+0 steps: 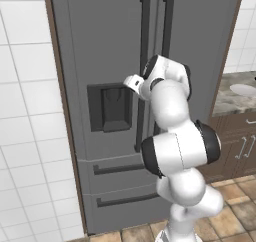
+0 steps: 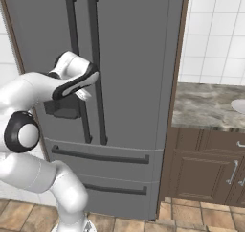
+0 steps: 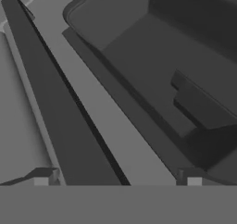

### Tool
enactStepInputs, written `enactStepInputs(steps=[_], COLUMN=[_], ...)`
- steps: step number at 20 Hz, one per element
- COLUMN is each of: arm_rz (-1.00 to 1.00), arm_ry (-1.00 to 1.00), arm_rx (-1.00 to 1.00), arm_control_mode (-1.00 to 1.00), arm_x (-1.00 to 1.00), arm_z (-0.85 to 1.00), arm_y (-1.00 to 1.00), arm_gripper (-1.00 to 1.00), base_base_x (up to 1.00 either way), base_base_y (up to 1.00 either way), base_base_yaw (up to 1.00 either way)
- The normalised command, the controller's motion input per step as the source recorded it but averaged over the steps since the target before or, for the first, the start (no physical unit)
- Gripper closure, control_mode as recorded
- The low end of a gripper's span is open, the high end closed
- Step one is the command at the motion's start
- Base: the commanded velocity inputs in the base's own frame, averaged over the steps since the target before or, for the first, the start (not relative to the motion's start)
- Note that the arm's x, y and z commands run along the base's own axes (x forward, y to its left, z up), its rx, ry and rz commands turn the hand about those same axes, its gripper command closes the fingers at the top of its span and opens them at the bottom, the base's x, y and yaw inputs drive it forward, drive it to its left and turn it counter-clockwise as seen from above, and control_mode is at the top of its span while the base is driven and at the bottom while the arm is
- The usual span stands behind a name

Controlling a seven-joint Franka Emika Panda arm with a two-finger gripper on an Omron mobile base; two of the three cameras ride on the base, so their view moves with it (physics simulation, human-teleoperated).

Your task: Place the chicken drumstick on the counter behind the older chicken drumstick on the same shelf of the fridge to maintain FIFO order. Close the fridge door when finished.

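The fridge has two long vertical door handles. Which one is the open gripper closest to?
The left door's handle, beside the dispenser recess. It runs between the open gripper's fingertips; the right door's handle stands farther away.

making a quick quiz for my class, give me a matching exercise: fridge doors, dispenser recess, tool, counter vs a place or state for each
Things:
1. fridge doors
2. dispenser recess
3. tool
4. counter

Place or state:
a. open, straddling the left door's long handle
b. right of the fridge, stone top over brown cabinets
c. both shut
d. set in the left door, beside the handles

Pairs: 1-c, 2-d, 3-a, 4-b
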Motion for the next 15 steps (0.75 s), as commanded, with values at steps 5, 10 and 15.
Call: enactStepInputs(steps=[5, 10, 15], arm_rz=[0.0, 0.0, 0.0], arm_ry=[0.04, 0.03, 0.04], arm_rx=[0.0, 0.0, 0.0], arm_control_mode=[-1.0, -1.0, -1.0], arm_x=[0.47, 0.46, 0.36], arm_z=[0.0, 0.0, 0.0], arm_y=[0.0, 0.0, 0.0], arm_gripper=[-1.0, -1.0, -1.0], base_base_x=[0.0, 0.0, 0.0], base_base_y=[0.0, 0.0, 0.0], base_base_yaw=[0.0, 0.0, 0.0])
